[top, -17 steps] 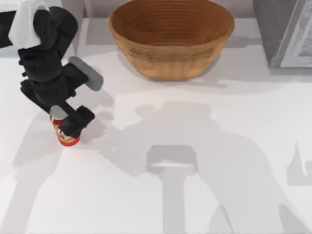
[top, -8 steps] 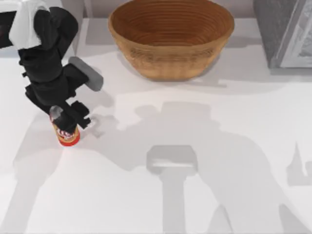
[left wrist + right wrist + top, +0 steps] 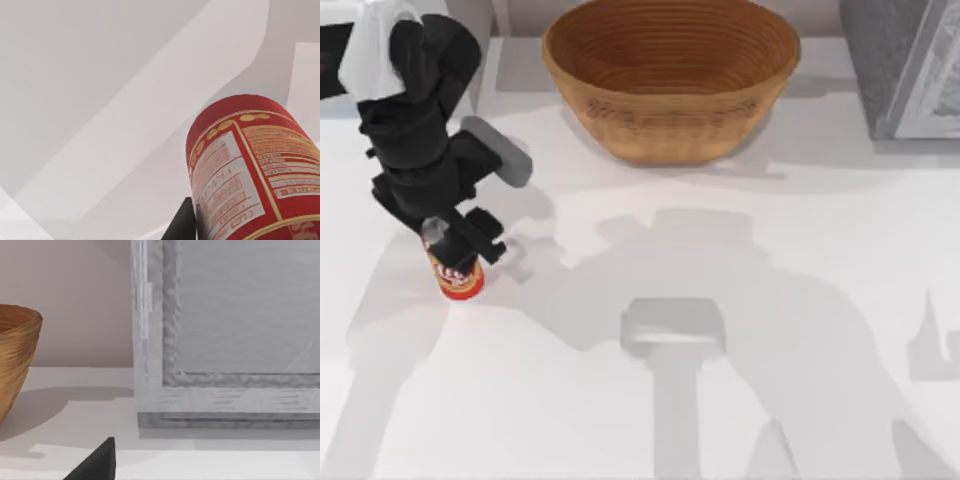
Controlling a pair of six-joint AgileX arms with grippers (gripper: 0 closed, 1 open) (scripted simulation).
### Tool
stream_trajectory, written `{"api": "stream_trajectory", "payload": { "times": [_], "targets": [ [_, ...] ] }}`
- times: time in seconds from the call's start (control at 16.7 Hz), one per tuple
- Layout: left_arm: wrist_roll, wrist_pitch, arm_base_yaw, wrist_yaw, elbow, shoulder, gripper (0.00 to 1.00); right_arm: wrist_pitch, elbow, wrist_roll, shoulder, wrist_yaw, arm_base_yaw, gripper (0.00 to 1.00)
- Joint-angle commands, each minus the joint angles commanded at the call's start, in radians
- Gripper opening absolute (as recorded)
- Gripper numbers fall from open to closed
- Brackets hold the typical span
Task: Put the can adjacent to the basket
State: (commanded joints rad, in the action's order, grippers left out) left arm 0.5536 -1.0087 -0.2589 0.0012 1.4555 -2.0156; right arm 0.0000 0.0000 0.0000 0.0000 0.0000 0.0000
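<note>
Since a second ago the left tool (image 3: 455,243) has stayed in place over the can (image 3: 457,276) while its fingers closed in on it, and in the last half second almost nothing has changed. Its dark fingers (image 3: 480,236) straddle the upper part of the can, closed against its sides, so the tool grips the can just below the silver top. In the left wrist view the can (image 3: 250,170) looms close, its red wall printed with yellow-edged label panels, one dark finger (image 3: 184,222) pressed beside it. The can stands upright on the white counter (image 3: 720,420) near the left edge, its base on the surface as far as the top view shows. The wicker basket (image 3: 670,75) sits well apart from it, toward the far middle of the counter. A grey framed box (image 3: 905,65) stands at the far right corner; the right wrist view shows this box (image 3: 225,340) near the basket's rim (image 3: 20,320). For the right tool's state, I cannot tell.
</note>
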Motion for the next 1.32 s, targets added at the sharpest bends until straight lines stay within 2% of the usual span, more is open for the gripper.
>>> {"api": "stream_trajectory", "payload": {
  "times": [0.24,0.48,0.9,1.14,1.32],
  "targets": [
    [-0.029,-0.012,-0.012,0.008,0.034,0.008,0.00,0.000,0.000,0.000,0.000,0.000,0.000,1.00],
    [-0.190,-0.069,-0.073,0.037,0.219,0.020,0.00,0.000,0.000,0.000,0.000,0.000,0.000,1.00],
    [-0.707,-0.232,-0.278,0.058,0.610,-0.113,0.00,0.000,0.000,0.000,0.000,0.000,0.000,1.00],
    [-1.045,-0.308,-0.401,0.036,0.727,-0.264,0.00,0.000,0.000,0.000,0.000,0.000,0.000,1.00],
    [-1.210,-0.342,-0.468,0.010,0.764,-0.367,0.00,0.000,0.000,0.000,0.000,0.000,0.000,1.00]
  ]
}}
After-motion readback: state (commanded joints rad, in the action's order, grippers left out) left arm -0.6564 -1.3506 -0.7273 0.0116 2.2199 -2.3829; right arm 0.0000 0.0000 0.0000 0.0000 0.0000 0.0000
